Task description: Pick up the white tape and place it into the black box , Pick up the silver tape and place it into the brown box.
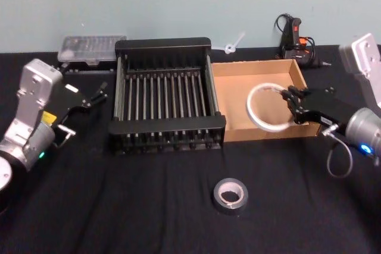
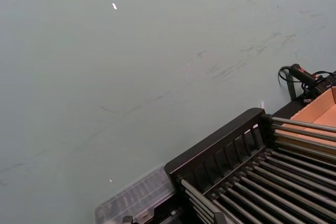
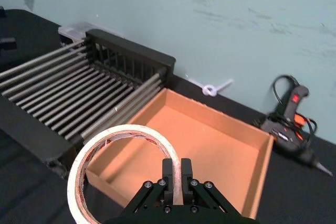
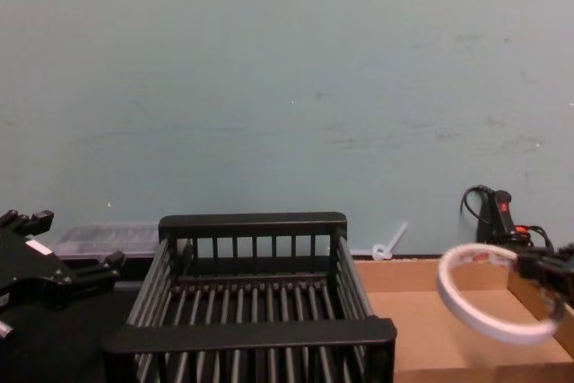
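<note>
**Operator:** Which step are you on?

**Observer:** The first one. Your right gripper [image 1: 296, 106] is clamped on the rim of the white tape [image 1: 269, 107], fingers pinching the band from inside and outside. The ring hangs tilted in the air over the brown box [image 1: 238, 130], which is the wrong home for it. The black box [image 1: 165, 129] sits at nine o'clock from the ring, just beside the cardboard one, their walls nearly touching.

**Operator:** So what does the next move call for?

**Observer:** As I judge it, you carry the ring toward nine o'clock, high enough to pass over the cardboard wall and the crate's thick rim, then let go above the slatted floor. The ring is wide and thin, so it may land leaning on a rim if you drop it off centre.

**Operator:** And the other roll?

**Observer:** The silver tape [image 1: 231, 195] lies flat on the table [image 1: 149, 206], at about seven o'clock from the ring, untouched. Your left gripper [image 1: 100, 96] is parked at nine o'clock of the crate, fingers apart, holding nothing.

**Operator:** Any writing to read?

**Observer:** Reddish print shows on the ring's inner core in the right wrist view, but I cannot read it.
</note>
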`<state>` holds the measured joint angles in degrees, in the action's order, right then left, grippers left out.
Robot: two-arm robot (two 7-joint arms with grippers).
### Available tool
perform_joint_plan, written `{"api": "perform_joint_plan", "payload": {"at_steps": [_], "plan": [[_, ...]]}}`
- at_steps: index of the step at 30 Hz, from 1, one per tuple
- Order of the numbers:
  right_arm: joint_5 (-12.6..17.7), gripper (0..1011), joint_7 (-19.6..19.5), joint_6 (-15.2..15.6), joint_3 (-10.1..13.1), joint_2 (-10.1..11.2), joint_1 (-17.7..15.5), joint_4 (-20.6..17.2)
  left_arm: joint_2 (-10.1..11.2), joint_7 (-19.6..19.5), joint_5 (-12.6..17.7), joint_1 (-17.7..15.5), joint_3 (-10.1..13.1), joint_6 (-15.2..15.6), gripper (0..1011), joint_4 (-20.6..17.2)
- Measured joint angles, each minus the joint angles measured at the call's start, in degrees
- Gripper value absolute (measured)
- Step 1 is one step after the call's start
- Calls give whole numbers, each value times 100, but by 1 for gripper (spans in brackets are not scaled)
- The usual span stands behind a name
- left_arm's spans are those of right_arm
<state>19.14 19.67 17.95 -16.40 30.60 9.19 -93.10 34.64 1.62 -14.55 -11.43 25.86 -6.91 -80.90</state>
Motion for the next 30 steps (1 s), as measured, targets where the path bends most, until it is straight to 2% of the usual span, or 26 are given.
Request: {"api": "perform_joint_plan", "payload": {"at_steps": [25, 30], "plan": [[-431, 95, 413, -182, -745, -715, 1199, 1040, 0, 0, 0, 0, 0, 0, 1001, 0], [-474, 95, 476, -206, -868, -855, 1380, 1157, 0, 0, 0, 0, 0, 0, 1001, 0]]}}
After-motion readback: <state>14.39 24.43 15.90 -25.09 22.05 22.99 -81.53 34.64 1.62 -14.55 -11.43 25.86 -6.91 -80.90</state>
